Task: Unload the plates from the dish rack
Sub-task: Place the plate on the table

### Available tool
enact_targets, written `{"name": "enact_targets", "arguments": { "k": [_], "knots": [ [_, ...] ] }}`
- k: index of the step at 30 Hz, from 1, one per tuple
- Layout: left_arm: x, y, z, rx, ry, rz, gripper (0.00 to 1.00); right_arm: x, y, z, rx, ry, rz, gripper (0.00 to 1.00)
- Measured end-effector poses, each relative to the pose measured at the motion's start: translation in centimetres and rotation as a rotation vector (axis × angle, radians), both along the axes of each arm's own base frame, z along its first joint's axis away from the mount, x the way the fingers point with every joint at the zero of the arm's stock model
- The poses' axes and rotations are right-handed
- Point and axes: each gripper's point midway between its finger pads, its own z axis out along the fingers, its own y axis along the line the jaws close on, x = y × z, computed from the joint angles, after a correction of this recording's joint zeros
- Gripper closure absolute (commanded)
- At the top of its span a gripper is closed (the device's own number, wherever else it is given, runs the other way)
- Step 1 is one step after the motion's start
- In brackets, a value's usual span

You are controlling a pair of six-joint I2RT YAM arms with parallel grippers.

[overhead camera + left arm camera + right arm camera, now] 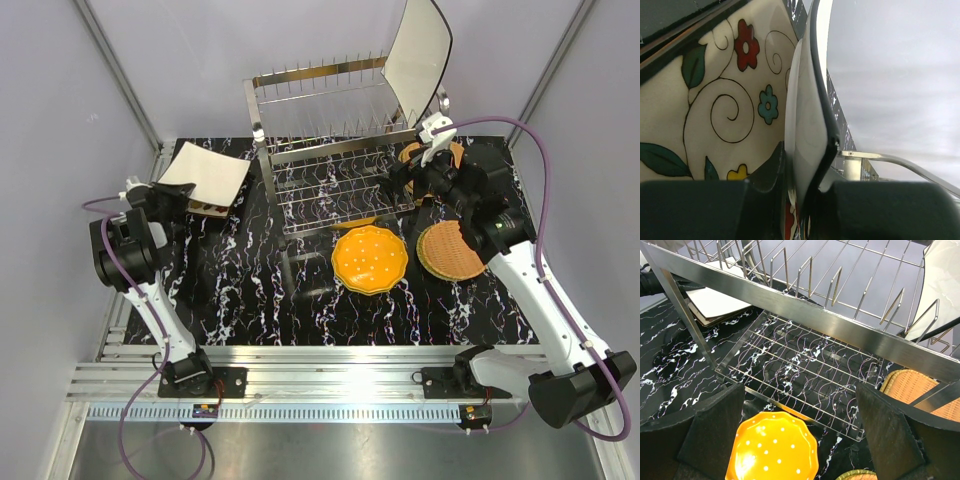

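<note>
Left gripper [807,200] clamped on rim of square cream plate [208,168], 10 o'clock on black marbled bench [250,290], over flowered square plate [715,115]: lower flat, then release. Right gripper [800,435] apart beside steel wire dish rack [320,120]; large cream plate [415,55] racked, 1 o'clock.

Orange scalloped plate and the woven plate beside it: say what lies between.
Top view: only a bare tabletop strip separates the orange scalloped plate and woven plate.

We see a desk [250,300] topped in black with white marble veining, a ribbed silver rail [340,365] running along its near edge, and plain grey walls [200,60] closing it in behind.
</note>
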Motion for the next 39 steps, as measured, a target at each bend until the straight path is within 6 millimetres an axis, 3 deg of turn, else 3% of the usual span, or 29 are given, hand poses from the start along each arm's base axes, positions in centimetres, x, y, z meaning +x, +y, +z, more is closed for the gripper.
{"name": "enact_targets", "arguments": {
  "k": [12,17,25,29,39],
  "knots": [
    [-0.2,0.7,-0.6,-0.01,0.023,0.029,0.59,0.1,-0.2,0.0,0.0,0.0,-0.006,0.0],
    [-0.5,1.0,-1.2,-0.009,0.051,0.035,0.4,0.1,-0.3,0.0,0.0,-0.001,-0.008,0.0],
    [-1.6,1.0,0.0,0.04,0.108,0.035,0.09,-0.2,-0.5,0.5,0.005,-0.014,-0.01,0.0],
    [-2.1,1.0,0.1,0.055,0.158,0.023,0.01,-0.5,-0.6,1.1,0.011,-0.027,-0.009,0.0],
    [-3.6,1.4,0.5,0.122,0.291,0.013,0.01,-1.3,-0.9,1.8,0.019,-0.048,-0.008,0.0]
  ]
}}
